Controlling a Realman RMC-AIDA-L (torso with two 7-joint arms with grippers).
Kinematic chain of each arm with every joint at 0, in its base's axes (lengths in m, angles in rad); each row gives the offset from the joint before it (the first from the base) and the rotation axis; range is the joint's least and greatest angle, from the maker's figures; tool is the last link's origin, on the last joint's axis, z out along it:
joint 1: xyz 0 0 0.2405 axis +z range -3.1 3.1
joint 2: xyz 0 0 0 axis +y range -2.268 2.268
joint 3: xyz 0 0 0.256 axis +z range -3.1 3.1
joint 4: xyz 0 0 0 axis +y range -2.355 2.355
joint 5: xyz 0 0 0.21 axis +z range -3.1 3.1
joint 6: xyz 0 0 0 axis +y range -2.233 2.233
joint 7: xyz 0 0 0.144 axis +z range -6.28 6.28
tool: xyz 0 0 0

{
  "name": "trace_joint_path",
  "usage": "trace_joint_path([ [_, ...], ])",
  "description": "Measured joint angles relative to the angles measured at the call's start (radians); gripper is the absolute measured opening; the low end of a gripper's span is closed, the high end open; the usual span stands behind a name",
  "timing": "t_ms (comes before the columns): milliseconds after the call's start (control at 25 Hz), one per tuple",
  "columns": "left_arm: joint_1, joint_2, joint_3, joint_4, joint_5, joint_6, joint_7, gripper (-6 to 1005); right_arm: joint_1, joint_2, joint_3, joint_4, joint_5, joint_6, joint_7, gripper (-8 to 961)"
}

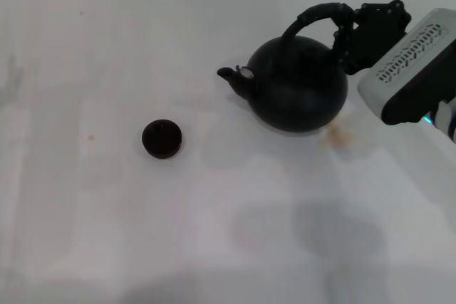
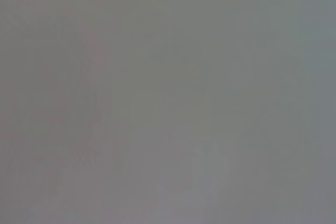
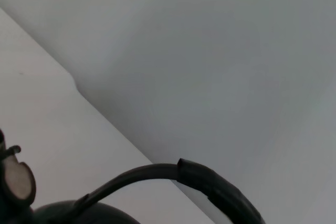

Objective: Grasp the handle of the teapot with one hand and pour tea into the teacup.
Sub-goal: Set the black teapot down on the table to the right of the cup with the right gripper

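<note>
My right gripper (image 1: pixel 347 30) at the teapot's (image 1: pixel 296 85) handle (image 1: pixel 313 16).
I cannot tell its jaw state; the teacup (image 1: pixel 162 138) sits at the pot's eight o'clock, well apart.

right gripper (image 1: pixel 347 33) closure unclear, handle (image 3: pixel 210 184) cut off

plain white table (image 1: pixel 107 233) with faint brownish stains; pale wall (image 3: pixel 220 51) behind.
</note>
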Motion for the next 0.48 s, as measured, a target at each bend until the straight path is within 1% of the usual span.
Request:
trace_joint_path([
  [480, -0.007, 0.000, 0.000, 0.001, -0.002, 0.000, 0.000, 893, -0.078, -0.001, 0.005, -0.057, -0.013, -0.001, -0.011, 97],
])
